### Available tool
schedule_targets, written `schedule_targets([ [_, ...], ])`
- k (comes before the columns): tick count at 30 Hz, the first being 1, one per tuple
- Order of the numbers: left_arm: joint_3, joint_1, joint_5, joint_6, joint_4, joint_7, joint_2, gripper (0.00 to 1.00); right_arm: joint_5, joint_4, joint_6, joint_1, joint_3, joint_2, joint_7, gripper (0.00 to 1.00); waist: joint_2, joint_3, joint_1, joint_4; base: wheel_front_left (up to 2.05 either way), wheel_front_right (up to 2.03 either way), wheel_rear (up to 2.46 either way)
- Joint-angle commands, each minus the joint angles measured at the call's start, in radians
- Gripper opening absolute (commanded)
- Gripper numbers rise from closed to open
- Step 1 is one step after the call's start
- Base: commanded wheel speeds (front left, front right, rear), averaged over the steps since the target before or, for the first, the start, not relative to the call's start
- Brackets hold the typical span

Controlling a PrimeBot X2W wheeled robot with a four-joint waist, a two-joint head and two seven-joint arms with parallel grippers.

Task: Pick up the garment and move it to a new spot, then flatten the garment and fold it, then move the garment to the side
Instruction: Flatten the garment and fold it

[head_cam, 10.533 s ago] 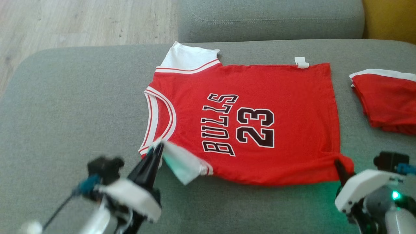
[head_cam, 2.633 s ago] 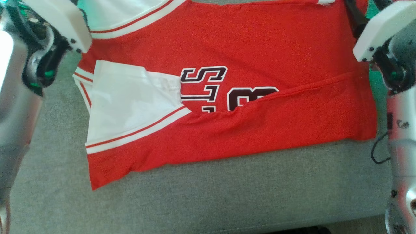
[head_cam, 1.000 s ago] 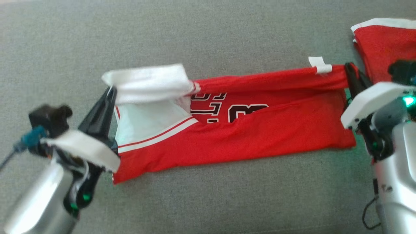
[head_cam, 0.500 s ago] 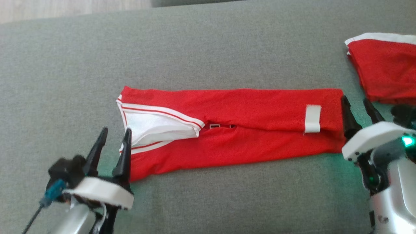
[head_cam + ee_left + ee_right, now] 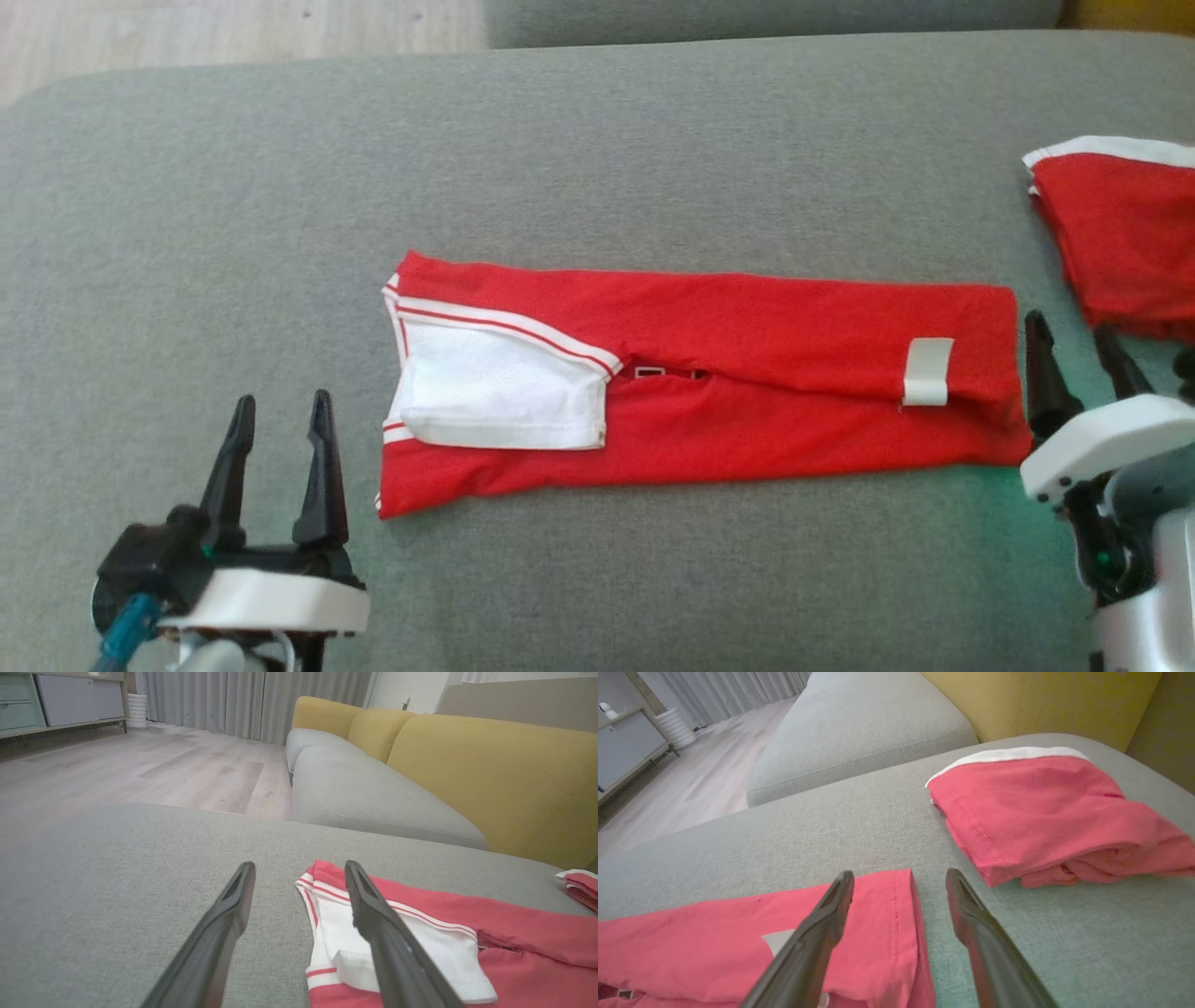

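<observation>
My left gripper (image 5: 283, 401) and right gripper (image 5: 1067, 327) stand with fingers apart and empty, one off each short end of the garment (image 5: 766, 317), a long red strip lying in the middle of the grey cushion (image 5: 597, 140). I'd judge the next fold wants both layers pinched at one end, white sleeve (image 5: 504, 392) kept tucked, and carried squarely over the other. A second ago I was clamped on the far edge, mid-fold; now it is laid down and released.

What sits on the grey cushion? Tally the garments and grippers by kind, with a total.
Red garments: 2, the jersey folded into a long strip and the folded red garment to its right.
Grippers: 2, the left gripper and the right gripper, both open.
Total: 4
</observation>
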Motion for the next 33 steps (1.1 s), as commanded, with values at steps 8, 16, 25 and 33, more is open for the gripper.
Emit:
schedule_targets([
  [8,0.061,-0.001,0.047,0.06,-0.087,-0.011,-0.001,1.0,-0.058,0.033,0.007,-0.007,0.006,-0.025,0.055,1.0,-0.0001,0.013,0.0,0.041,0.0,0.0,0.0],
  [16,0.06,-0.008,0.064,0.1,-0.143,0.011,0.001,1.0,-0.06,0.155,0.007,-0.017,0.018,-0.03,0.077,1.0,-0.0001,0.022,0.0,0.061,0.0,0.0,0.0],
  [25,0.049,0.002,0.074,0.121,-0.16,0.024,0.003,1.0,0.008,0.185,0.007,-0.042,0.039,-0.024,0.084,0.0,-0.0001,0.008,0.0,0.04,0.0,0.0,0.0],
  [33,0.038,0.008,0.071,0.121,-0.157,0.026,-0.003,1.0,0.031,0.116,0.007,-0.048,-0.004,-0.086,0.084,0.0,-0.0001,-0.01,0.0,0.019,0.0,0.0,0.0],
])
